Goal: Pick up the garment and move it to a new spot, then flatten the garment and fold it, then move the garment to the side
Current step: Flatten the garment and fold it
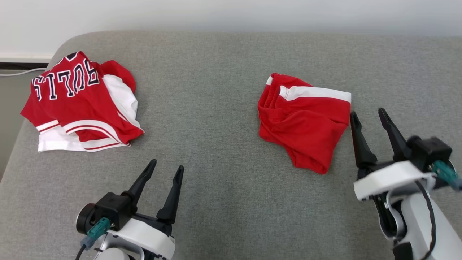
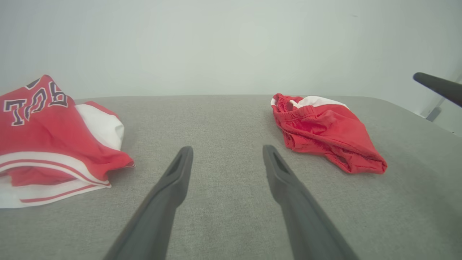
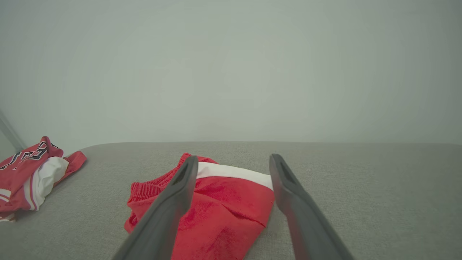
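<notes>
Jaws of L gripper (image 1: 167, 164) stand wide, nothing betw. them, above grey upholstered surface (image 1: 216, 202) at near left. R gripper (image 1: 367, 112), jaws also wide & empty, sits just beside right edge of red shorts (image 1: 303, 126), which lie folded, white stripe on top, right of centre. Far left: crumpled red jersey (image 1: 75, 97) w/ white trim, well apart.
</notes>
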Available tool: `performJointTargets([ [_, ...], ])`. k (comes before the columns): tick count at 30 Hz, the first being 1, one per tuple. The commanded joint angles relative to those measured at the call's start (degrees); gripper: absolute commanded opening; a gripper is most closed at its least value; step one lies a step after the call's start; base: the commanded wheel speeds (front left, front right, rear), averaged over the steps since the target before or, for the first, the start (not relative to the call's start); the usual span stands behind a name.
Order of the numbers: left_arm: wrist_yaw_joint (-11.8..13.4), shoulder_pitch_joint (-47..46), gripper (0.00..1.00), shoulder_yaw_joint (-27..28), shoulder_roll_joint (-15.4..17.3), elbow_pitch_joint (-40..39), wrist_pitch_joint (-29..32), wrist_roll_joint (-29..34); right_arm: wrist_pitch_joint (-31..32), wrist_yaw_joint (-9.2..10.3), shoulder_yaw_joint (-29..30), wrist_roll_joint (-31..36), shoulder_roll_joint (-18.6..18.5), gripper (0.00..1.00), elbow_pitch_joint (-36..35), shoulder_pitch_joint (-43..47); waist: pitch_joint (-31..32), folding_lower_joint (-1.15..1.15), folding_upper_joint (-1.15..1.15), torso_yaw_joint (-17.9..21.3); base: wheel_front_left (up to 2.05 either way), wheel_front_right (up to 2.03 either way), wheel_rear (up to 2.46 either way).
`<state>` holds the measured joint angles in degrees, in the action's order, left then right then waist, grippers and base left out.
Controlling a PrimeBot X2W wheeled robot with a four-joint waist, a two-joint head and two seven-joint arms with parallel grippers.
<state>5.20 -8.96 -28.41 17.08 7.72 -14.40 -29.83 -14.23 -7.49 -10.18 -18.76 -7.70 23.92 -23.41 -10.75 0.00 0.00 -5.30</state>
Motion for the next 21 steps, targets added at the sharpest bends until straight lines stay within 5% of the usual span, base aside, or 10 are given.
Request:
performJointTargets([
  [1, 0.8, -1.1, 1.0, 2.7, 1.5, -1.7, -0.4, 0.3, -0.8, 0.0, 1.2, 2.5, 1.0, 1.0, -4.4, 2.4, 0.3, 0.0, 0.0, 0.5, 0.0, 0.0, 0.0],
  [8, 2.6, 0.7, 1.0, 4.2, 2.6, -2.4, -0.3, -0.3, -0.8, 0.0, 6.4, 7.2, 2.9, 1.0, -10.5, 11.5, 2.2, 0.0, 0.0, 1.7, 0.0, 0.0, 0.0],
  [21, 5.6, 5.4, 1.0, 6.4, 4.2, -3.4, 1.0, -2.2, -0.8, 0.0, 8.6, 7.2, 3.8, 1.0, -11.4, 19.5, 5.8, 0.0, 0.0, 2.6, 0.0, 0.0, 0.0],
])
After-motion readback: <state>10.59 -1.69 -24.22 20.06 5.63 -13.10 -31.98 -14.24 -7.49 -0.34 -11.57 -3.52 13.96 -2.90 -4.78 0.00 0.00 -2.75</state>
